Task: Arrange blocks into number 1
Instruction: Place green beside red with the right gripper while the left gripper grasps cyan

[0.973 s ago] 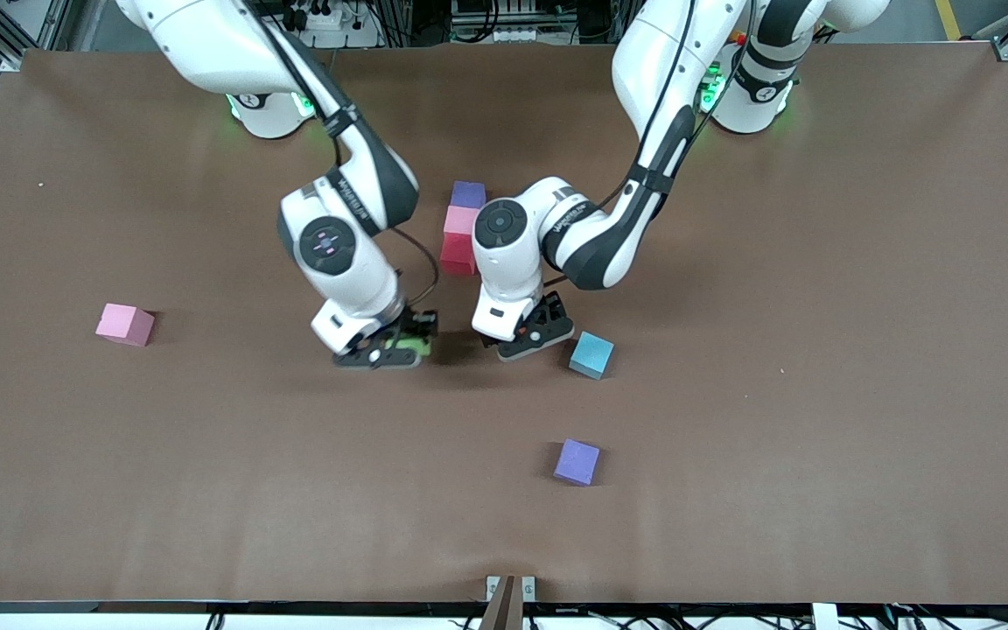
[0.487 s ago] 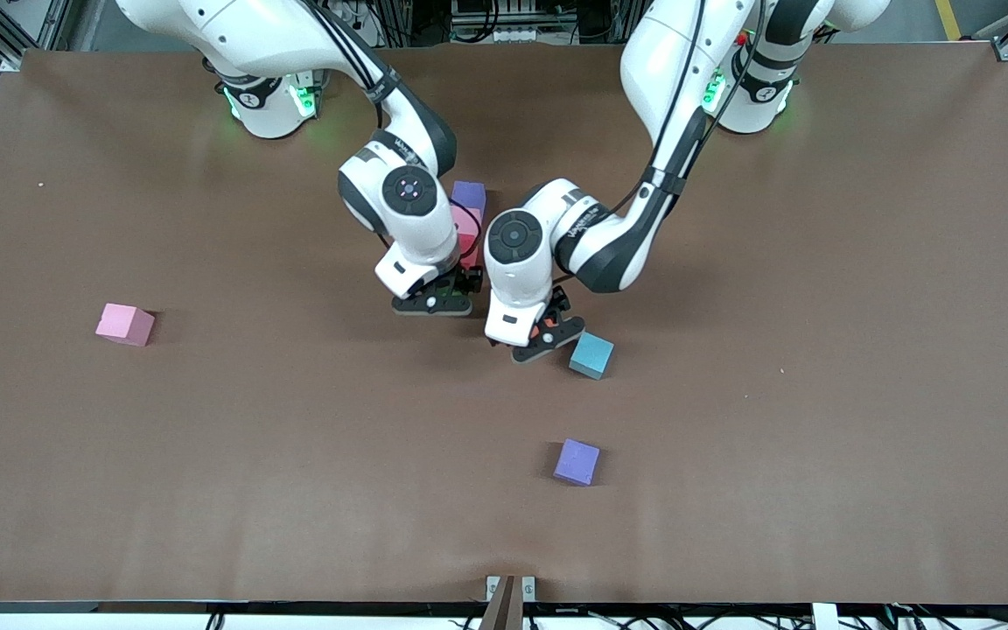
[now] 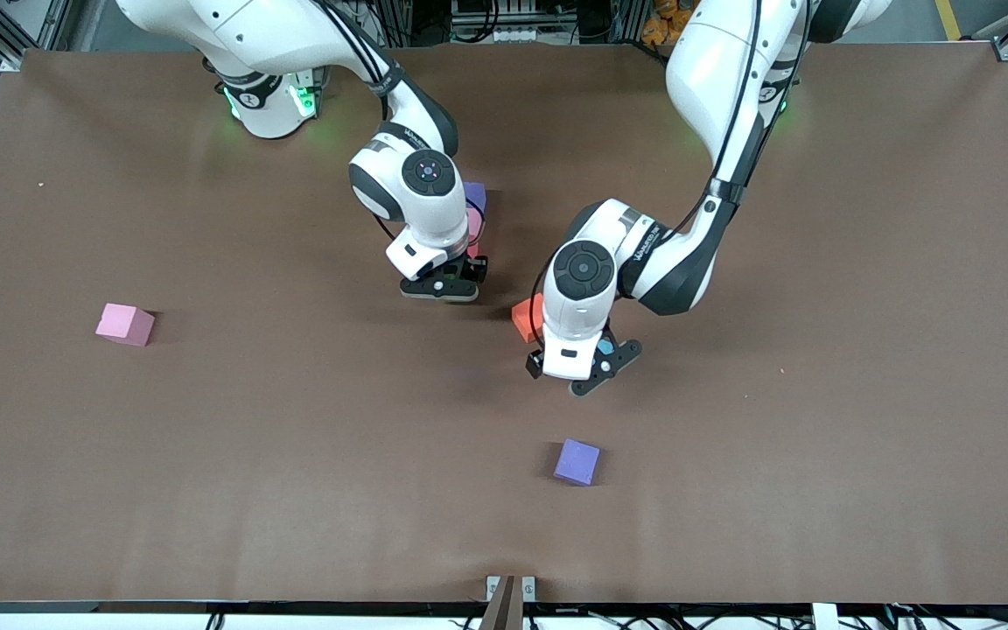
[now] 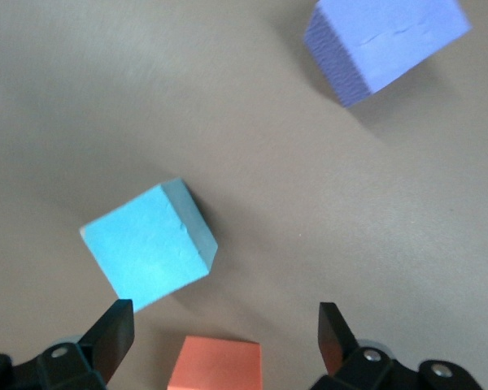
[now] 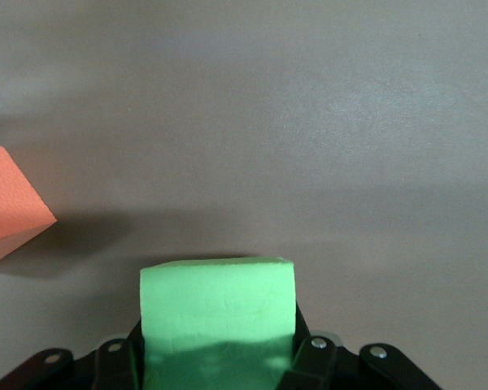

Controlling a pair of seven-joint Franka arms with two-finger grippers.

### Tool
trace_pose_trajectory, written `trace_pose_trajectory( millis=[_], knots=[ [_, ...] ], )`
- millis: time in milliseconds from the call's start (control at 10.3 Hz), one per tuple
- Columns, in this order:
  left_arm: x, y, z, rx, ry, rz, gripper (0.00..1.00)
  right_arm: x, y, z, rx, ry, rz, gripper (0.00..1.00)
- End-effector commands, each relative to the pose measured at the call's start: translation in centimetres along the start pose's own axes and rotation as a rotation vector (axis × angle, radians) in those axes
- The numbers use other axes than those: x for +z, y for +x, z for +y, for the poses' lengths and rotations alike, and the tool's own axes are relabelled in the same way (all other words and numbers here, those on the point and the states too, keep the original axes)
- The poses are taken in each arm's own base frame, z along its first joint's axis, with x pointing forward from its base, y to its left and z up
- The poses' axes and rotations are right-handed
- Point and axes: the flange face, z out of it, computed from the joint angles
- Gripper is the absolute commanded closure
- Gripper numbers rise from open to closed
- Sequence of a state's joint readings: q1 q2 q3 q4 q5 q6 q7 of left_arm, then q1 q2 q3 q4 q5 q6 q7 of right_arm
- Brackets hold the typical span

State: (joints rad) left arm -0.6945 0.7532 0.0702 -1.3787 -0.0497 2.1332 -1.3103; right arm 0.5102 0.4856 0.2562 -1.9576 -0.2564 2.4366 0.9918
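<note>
My right gripper [image 3: 444,282] is clamped on the green block [image 5: 218,313], which sits squarely between my two fingers in the right wrist view. In the front view that gripper is low at the near end of a short row of blocks at the middle of the table [image 3: 206,490]; the purple block [image 3: 475,194] at the row's farthest end and a sliver of a pink block [image 3: 474,229] peek out past my wrist, and the rest of the row is hidden, so I cannot tell whether the green block touches the table or the row.

My left gripper [image 3: 593,363] hangs over the light blue block [image 4: 150,244], fingers spread wide and holding nothing. The left wrist view shows that block lying on the table, turned at an angle, ahead of my open fingertips and not touched by them. The orange block [image 3: 525,318] lies just beside my left hand, toward the right arm's end.

A second purple block [image 3: 577,461] sits alone, nearer the front camera than my left gripper. A second pink block [image 3: 124,324] lies well apart from everything, toward the right arm's end of the table.
</note>
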Motion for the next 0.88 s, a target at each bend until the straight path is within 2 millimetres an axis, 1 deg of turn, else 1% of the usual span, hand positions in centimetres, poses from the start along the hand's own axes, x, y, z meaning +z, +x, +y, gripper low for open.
trace_pose_trajectory(
  millis=[0, 97, 195, 292, 389, 487, 584, 779],
  knots=[
    [1.4, -1.1, -1.2, -0.183, 0.046, -0.026, 0.0, -0.3, -0.6, 0.5, 0.009, 0.001, 0.021, 1.0],
    [2.1, -0.8, -2.0, -0.242, 0.068, -0.019, 0.0, -0.2, -0.6, 0.4, 0.016, 0.007, 0.023, 1.0],
    [2.5, -0.3, -2.3, -0.274, 0.076, -0.017, 0.0, 0.3, -0.6, 0.4, 0.029, 0.003, 0.019, 1.0],
    [2.6, 0.6, -2.5, -0.315, 0.078, -0.015, 0.0, 0.5, -0.7, 0.4, 0.032, -0.007, 0.031, 1.0],
    [3.0, 1.4, -2.9, -0.336, 0.086, -0.015, 0.0, 0.9, -0.8, 0.4, 0.047, -0.012, 0.031, 1.0],
    [3.3, 1.7, -3.2, -0.34, 0.092, -0.014, 0.0, 1.4, -0.9, 0.5, 0.046, -0.018, 0.027, 1.0],
    [3.3, 3.0, -3.5, -0.358, 0.092, -0.016, 0.0, 1.4, -0.9, 0.4, 0.049, -0.017, 0.027, 1.0],
    [3.5, 3.5, -3.6, -0.369, 0.085, -0.017, 0.0, 1.9, -1.0, 0.3, 0.065, -0.004, 0.028, 1.0]
  ],
)
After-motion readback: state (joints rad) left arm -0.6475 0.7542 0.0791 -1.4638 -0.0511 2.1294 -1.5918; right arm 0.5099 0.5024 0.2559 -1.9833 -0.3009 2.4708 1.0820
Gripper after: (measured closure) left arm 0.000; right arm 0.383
